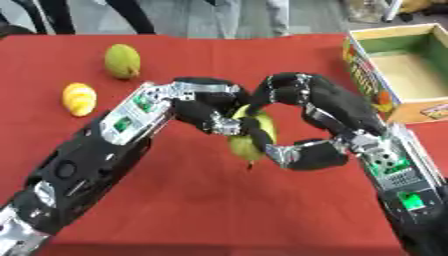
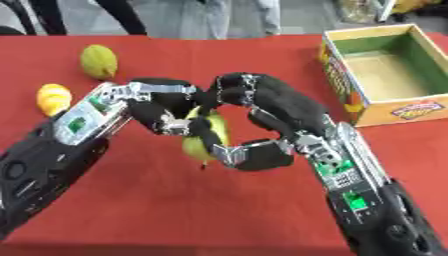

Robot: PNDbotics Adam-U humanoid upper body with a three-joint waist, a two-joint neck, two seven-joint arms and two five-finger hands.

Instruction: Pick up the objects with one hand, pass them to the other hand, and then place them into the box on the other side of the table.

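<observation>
A yellow-green pear-shaped fruit (image 1: 252, 136) is held above the middle of the red table, stem end down. My left hand (image 1: 206, 102) is curled round its upper left side. From the right, my right hand (image 1: 302, 97) wraps it too, fingers over the top and thumb (image 1: 297, 152) across its near side. A green lemon-like fruit (image 1: 122, 61) lies at the far left of the table. Nearer the left edge sits a yellow-orange fruit (image 1: 79, 98). The open cardboard box (image 2: 424, 107) stands at the far right with nothing visible inside.
The red cloth (image 1: 219, 210) covers the whole table. People's legs stand beyond the far edge. The box's printed side wall (image 1: 363, 75) is close to my right forearm.
</observation>
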